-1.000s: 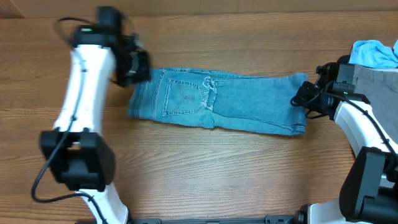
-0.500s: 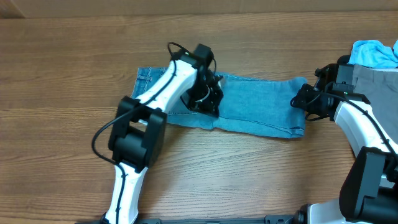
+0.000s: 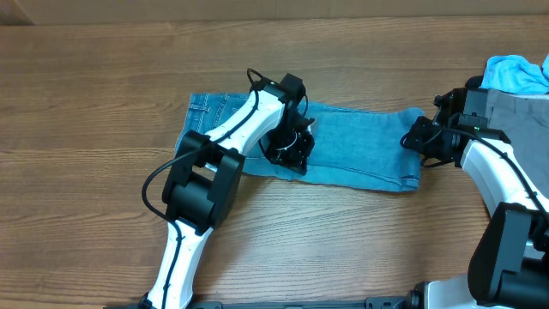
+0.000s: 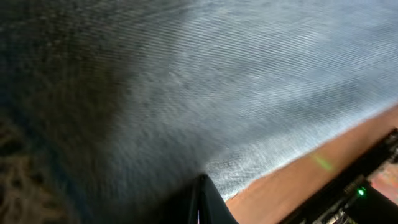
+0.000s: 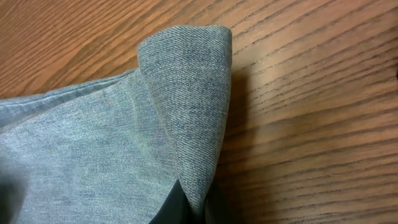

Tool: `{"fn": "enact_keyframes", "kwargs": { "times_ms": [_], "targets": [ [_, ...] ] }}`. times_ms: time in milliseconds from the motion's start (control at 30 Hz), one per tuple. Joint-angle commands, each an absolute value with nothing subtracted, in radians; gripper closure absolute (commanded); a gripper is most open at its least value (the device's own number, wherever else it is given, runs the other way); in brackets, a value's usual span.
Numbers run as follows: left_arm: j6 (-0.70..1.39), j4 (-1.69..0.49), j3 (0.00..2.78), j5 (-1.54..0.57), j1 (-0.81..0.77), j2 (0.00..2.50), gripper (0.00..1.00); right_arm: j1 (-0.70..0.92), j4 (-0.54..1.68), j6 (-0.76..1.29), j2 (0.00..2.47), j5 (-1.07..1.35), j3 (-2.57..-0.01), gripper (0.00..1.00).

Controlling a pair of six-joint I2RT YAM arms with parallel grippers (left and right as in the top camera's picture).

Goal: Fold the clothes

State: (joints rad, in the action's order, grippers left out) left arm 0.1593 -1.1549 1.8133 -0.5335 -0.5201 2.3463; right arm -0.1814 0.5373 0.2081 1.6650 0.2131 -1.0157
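Faded light-blue jeans (image 3: 360, 150) lie flat across the middle of the wooden counter (image 3: 103, 189), folded into one long band. The stitched waistband is toward 9 o'clock and the hems toward 3 o'clock. The left end effector (image 3: 287, 150) sits on the denim mid-length with its fingers together; whether it pinches cloth cannot be told. The right end effector (image 3: 418, 137) is clamped on a raised fold at the hem. At 2 o'clock a sky-blue garment (image 3: 515, 73) lies on a grey garment (image 3: 519, 112).
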Motion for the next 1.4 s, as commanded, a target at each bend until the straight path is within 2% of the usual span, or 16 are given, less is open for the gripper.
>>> {"fn": "enact_keyframes", "kwargs": {
  "times_ms": [0, 200, 433, 567, 633, 800, 1067, 1367],
  "targets": [
    [0.195, -1.158, 1.792, -0.442, -0.527, 2.414, 0.96, -0.177, 0.534, 0.2, 1.633, 0.225, -1.046, 0.96],
    [0.196, -1.177, 1.8, -0.449, -0.527, 2.431, 0.96, -0.177, 0.537, 0.2, 1.633, 0.218, -1.046, 0.96],
    [0.209, -1.219, 1.906, -0.466, -0.519, 2.256, 0.96, -0.177, 0.541, 0.2, 1.633, 0.203, -1.045, 0.96],
    [0.274, -1.215, 1.922, -0.348, -0.515, 2.196, 0.96, -0.177, 0.548, 0.2, 1.633, 0.203, -1.046, 0.96],
    [0.305, -1.213, 1.918, -0.273, -0.517, 2.2, 0.96, -0.177, 0.551, 0.2, 1.633, 0.203, -1.046, 0.96],
    [0.324, -1.179, 1.879, -0.235, -0.52, 2.241, 0.96, -0.177, 0.553, 0.2, 1.633, 0.203, -1.046, 0.96],
    [0.337, -1.187, 1.878, -0.237, -0.522, 2.401, 0.96, -0.177, 0.558, 0.2, 1.633, 0.203, -1.046, 0.96],
    [0.345, -1.225, 1.995, -0.237, -0.515, 2.391, 0.96, -0.177, 0.555, 0.2, 1.633, 0.203, -1.045, 0.96]
  ]
}}
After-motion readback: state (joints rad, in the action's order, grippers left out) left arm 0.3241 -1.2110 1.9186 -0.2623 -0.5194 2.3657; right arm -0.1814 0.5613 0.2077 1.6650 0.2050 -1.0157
